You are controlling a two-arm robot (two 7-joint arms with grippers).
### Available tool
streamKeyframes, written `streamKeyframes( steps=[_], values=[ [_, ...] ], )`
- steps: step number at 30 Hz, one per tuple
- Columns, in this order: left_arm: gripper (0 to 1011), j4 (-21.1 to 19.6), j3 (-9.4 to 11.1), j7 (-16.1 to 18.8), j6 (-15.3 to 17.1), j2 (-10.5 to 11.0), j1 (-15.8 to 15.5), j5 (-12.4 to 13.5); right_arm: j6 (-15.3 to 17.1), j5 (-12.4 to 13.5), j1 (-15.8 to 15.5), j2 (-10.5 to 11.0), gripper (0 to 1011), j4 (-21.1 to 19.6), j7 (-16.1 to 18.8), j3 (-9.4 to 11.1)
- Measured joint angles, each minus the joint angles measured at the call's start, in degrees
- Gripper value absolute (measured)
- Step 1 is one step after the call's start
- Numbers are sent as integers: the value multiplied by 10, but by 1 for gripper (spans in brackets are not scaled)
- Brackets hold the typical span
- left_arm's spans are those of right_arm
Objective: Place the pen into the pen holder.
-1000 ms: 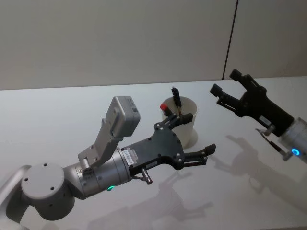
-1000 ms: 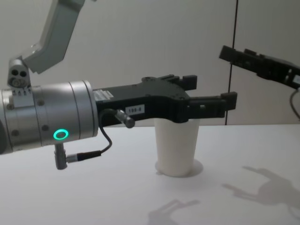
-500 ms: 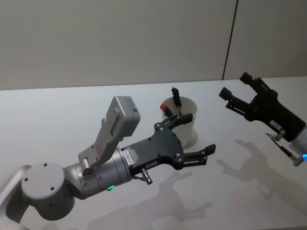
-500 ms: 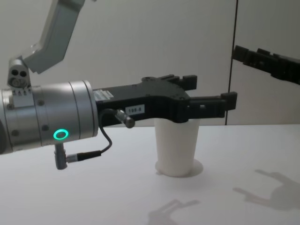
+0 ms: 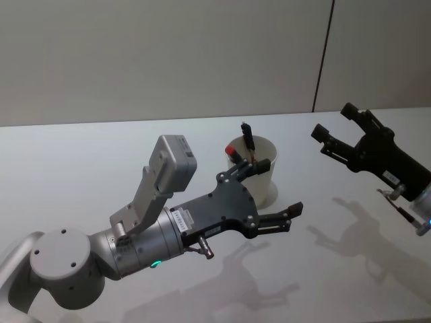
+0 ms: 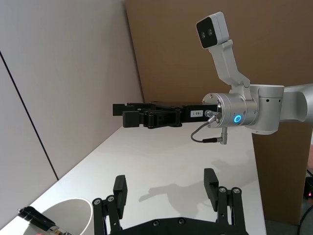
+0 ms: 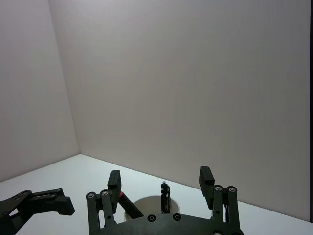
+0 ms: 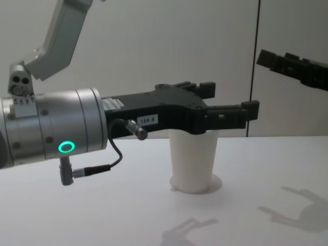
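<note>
The pen holder [image 5: 264,176], a plain white paper cup, stands mid-table, also seen in the chest view [image 8: 193,163]. A black pen [image 5: 248,140] stands tilted inside it, its clip end above the rim; the right wrist view shows the pen [image 7: 165,197] over the cup [image 7: 138,205]. A red-ended item [image 5: 234,154] leans in the cup too. My left gripper [image 5: 277,190] hovers open just in front of the cup, nothing between its fingers. My right gripper [image 5: 335,121] hangs open and empty in the air, well right of the cup.
The white table [image 5: 81,161] runs back to a grey wall with a dark vertical seam [image 5: 323,57]. In the left wrist view the right arm [image 6: 244,110] stretches across above the table, and the cup rim [image 6: 73,203] sits at the lower corner.
My right gripper has drawn back to the right, away from the cup, still open. The left arm, cup and pen have not moved.
</note>
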Motion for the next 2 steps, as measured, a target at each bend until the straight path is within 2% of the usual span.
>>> streamKeyframes(
  steps=[2],
  values=[
    [1000, 0, 0, 0, 0, 0, 0, 0, 0, 0, -1, 1, 1001, -1, 0, 0]
  ],
)
